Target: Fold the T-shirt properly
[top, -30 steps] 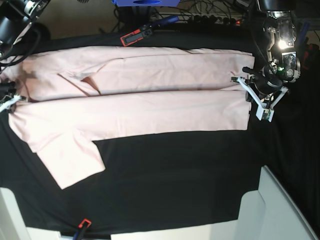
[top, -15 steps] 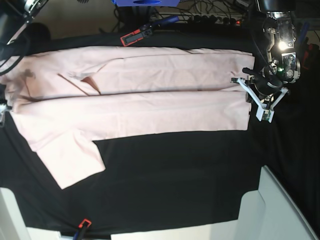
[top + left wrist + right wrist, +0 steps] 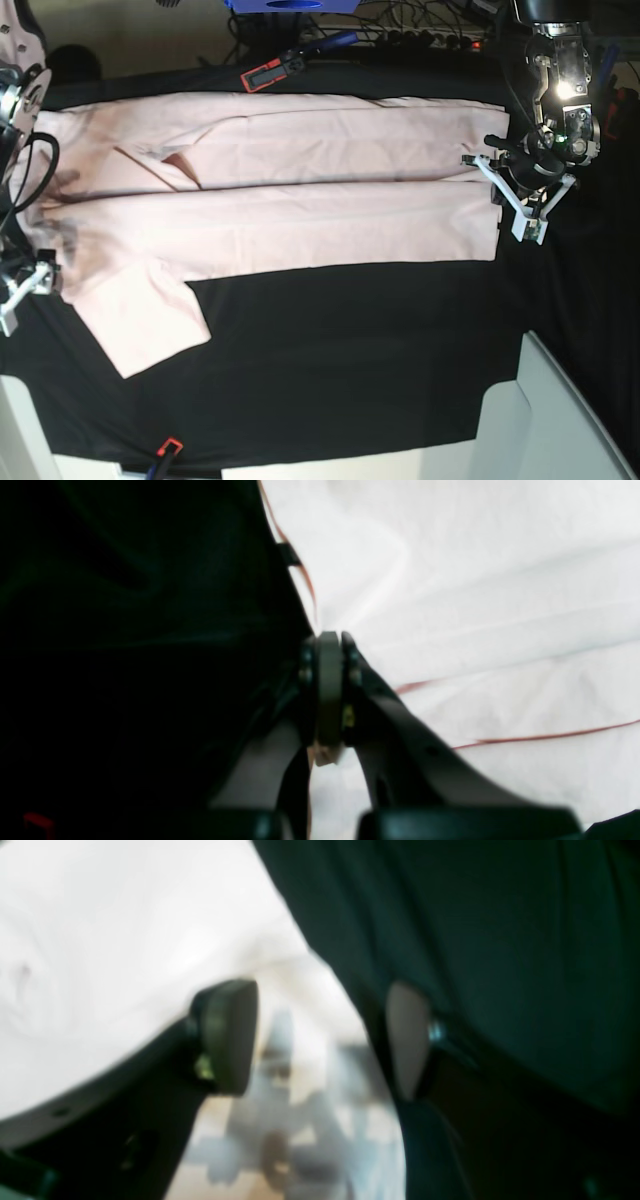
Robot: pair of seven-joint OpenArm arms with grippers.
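Pink T-shirt (image 3: 330, 225) partly folded on black cloth (image 3: 350, 360), left jaws (image 3: 328, 695) shut

The right gripper (image 3: 320, 1040) now stands lower along the nine o'clock side of the base view, nearer eight o'clock than in the earlier pictures, where it is higher up beside the folded edge of the pink T-shirt (image 3: 300, 225). More of the right arm (image 3: 20, 130) now shows between nine and ten o'clock, farther into view than half a second ago. The gripper is now over the T-shirt's outer edge, close to the sleeve (image 3: 142, 318) that points toward seven o'clock.
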